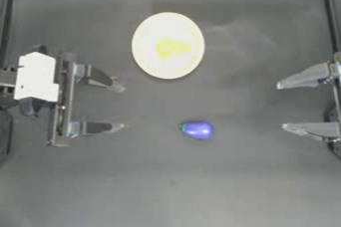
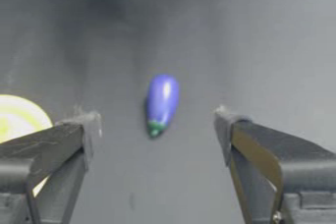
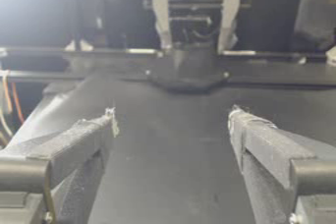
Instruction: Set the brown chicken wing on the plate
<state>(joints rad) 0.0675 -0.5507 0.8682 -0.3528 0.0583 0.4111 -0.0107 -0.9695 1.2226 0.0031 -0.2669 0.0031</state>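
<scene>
The pale yellow plate (image 1: 167, 45) lies at the table's upper middle, and the small yellow-orange chicken wing (image 1: 172, 48) rests at its centre. An edge of the plate (image 2: 18, 118) shows in the left wrist view. My left gripper (image 1: 120, 107) is drawn back at the left side, open and holding nothing. At the right edge my right gripper (image 1: 282, 107) is also open and holds nothing. Both stand well apart from the plate.
A blue-purple eggplant toy (image 1: 197, 130) with a green tip lies on the table below the plate, between the two grippers; the eggplant (image 2: 161, 103) lies ahead of my left jaws. The far frame and the left arm's base (image 3: 191, 19) show across the table.
</scene>
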